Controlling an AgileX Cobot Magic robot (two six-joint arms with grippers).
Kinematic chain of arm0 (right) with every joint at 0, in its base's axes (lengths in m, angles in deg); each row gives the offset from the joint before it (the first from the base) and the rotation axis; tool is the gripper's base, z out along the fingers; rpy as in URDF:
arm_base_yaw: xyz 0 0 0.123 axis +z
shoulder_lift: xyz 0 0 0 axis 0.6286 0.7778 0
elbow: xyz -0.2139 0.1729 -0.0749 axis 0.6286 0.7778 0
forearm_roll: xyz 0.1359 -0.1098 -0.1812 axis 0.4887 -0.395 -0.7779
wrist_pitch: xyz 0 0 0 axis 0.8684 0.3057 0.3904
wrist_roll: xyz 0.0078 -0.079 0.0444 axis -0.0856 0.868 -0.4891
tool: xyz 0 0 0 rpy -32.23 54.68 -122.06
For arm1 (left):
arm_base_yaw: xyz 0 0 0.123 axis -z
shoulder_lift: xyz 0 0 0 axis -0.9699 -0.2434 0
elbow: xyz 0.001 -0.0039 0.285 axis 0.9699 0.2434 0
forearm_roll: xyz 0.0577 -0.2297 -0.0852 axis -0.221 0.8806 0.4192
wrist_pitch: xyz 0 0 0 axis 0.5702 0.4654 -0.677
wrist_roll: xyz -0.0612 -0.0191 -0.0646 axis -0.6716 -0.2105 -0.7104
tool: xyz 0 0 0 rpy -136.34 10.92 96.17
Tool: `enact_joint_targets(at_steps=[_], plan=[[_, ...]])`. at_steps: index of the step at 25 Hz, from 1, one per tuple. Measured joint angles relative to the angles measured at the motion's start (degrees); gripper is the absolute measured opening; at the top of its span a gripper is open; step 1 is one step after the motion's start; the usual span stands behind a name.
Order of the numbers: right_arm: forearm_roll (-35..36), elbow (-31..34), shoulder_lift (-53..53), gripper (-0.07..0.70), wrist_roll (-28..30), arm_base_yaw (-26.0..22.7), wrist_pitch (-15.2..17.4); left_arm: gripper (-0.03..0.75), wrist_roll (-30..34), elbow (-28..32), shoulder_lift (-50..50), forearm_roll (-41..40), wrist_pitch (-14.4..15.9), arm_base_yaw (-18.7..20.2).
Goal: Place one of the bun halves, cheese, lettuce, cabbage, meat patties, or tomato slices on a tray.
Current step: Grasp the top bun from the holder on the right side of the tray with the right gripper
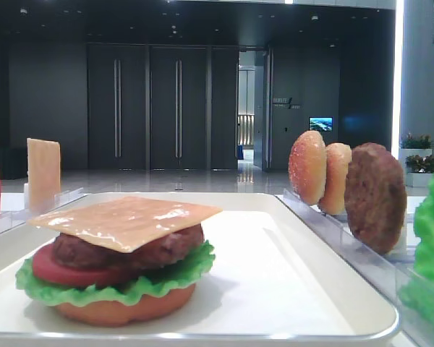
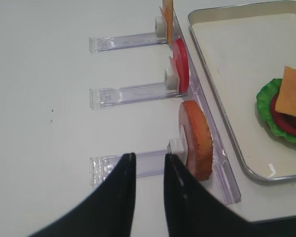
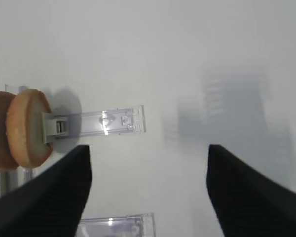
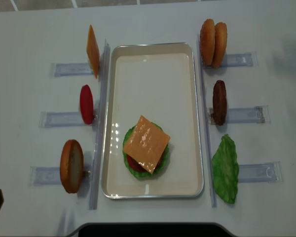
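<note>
Five layers already stacked on tray [image 4: 153,189], cheese [image 4: 146,143] topmost; we judge bun top [image 4: 207,42] still racked, right. Right hand [image 3: 148,190] gapes empty; left hand [image 2: 149,173] nearly closed, empty.

The white bench [image 4: 34,39] carries a white tray [image 4: 153,57] in its middle. Clear plastic racks [image 4: 71,69] lie flat on it in two columns, three toward the left edge and three toward the right edge [image 4: 239,59], beside the tray.
</note>
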Motion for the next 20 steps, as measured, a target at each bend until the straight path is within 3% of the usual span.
enact_joint_targets(at_steps=[6,12,20], plan=[[0.0,0.0,0.0,0.472,-4.33,6.91,0.02,0.15,0.0,0.0,0.0,0.0,0.0,0.0],[0.01,-0.68,1.22,0.472,-8.23,14.29,-3.64,0.15,0.0,0.0,0.0,0.0,0.0,0.0],[0.24,-1.47,7.78,0.472,-10.17,18.88,-6.09,0.15,0.0,0.0,0.0,0.0,0.0,0.0]])
